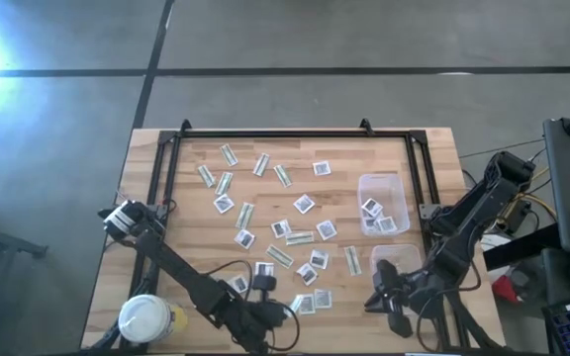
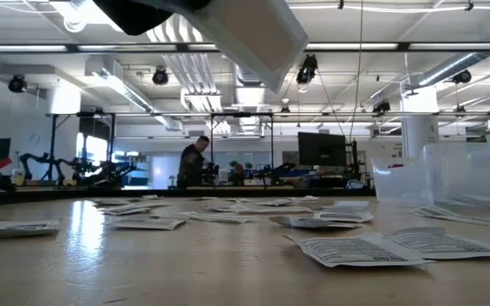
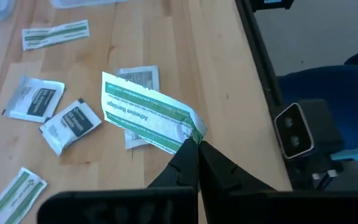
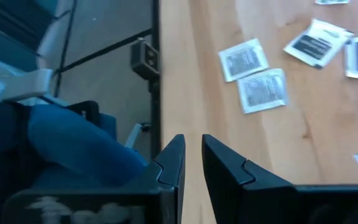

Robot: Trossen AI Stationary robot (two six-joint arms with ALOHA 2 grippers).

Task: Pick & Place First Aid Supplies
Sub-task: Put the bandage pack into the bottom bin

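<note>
Near tabletop's front edge: left gripper pinches green-and-white bandage strip by one end, long axis trailing away from fingers. Right gripper empty, fingers slightly parted.

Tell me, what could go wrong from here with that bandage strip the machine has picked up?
The left hand pinches the narrow green-and-white bandage strip only by one end, so it could slip out or swing on the way. The clear plastic tubs sit across the table near the right hand, so the carry may be long. Many square white packets lie underneath; a dropped strip would land among them.
</note>
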